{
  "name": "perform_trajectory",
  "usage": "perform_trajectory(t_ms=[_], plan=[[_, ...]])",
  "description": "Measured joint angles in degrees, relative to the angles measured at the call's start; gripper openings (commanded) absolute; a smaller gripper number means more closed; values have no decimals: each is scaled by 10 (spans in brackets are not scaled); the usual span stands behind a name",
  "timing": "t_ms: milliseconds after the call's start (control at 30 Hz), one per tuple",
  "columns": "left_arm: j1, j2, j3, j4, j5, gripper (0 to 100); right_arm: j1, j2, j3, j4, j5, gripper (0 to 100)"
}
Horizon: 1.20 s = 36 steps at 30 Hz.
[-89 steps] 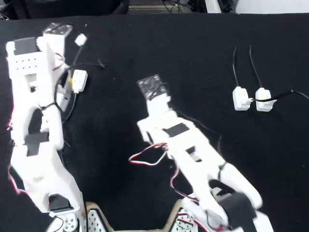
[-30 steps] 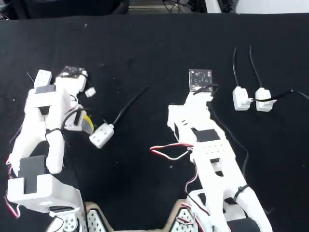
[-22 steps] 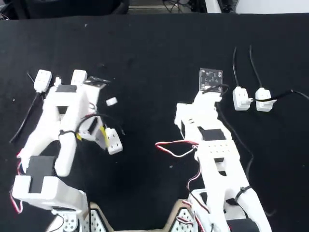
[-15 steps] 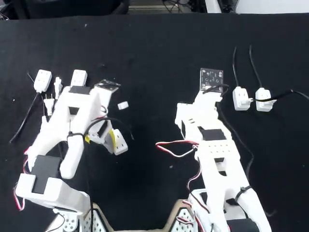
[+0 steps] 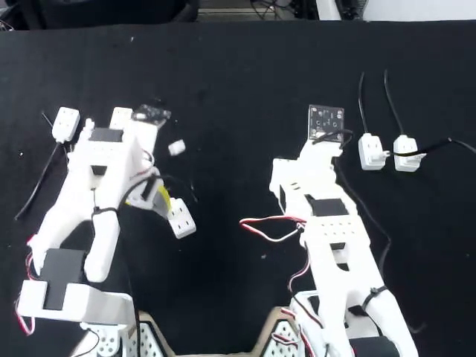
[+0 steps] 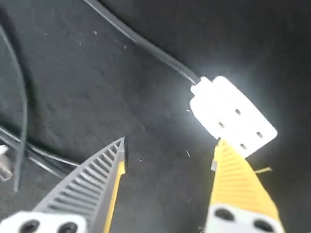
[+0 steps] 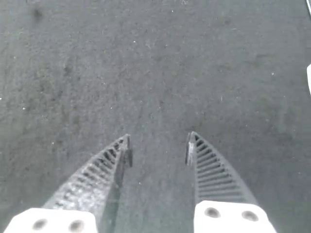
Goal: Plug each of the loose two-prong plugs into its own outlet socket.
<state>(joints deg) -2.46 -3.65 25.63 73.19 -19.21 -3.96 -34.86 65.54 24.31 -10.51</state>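
A white outlet socket (image 5: 181, 218) (image 6: 233, 116) on a black cord lies flat on the black cloth at the left. My left gripper (image 6: 170, 145) (image 5: 163, 202) is open just short of it, and the yellow fingertip (image 6: 222, 145) sits at the socket's near edge. A small white plug piece (image 5: 176, 148) lies beside the left arm. Two white blocks (image 5: 65, 123) (image 5: 120, 117) rest at the far left. On the right, two white outlet sockets sit side by side. My right gripper (image 7: 158, 141) is open over bare cloth.
Black cords run from the right-hand pair toward the table's far edge (image 5: 361, 93) and off to the right (image 5: 454, 141). Another cord (image 5: 41, 182) trails at the far left. A red and white wire loop (image 5: 268, 227) hangs off the right arm.
The left arm carried the socket from the far left toward the middle, let go of it and drew back a little. The right arm swung right toward the socket pair, then kept still.
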Motion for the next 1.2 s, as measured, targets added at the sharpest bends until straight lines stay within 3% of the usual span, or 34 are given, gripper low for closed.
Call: perform_trajectory(t_ms=[167,400,533,667,867,1033,1200], plan=[[26,-17,84,-65,27,288,0,0,0,0,0,166],[126,-23,88,-130,141,288,0,0,0,0,0,166],[182,-19,76,-135,185,288,0,0,0,0,0,166],[194,-17,53,-111,193,288,0,0,0,0,0,166],[102,-14,-71,-39,197,288,0,0,0,0,0,166],[25,40,-91,-105,281,288,0,0,0,0,0,166],[-1,147,-104,-155,389,288,0,0,0,0,0,166]])
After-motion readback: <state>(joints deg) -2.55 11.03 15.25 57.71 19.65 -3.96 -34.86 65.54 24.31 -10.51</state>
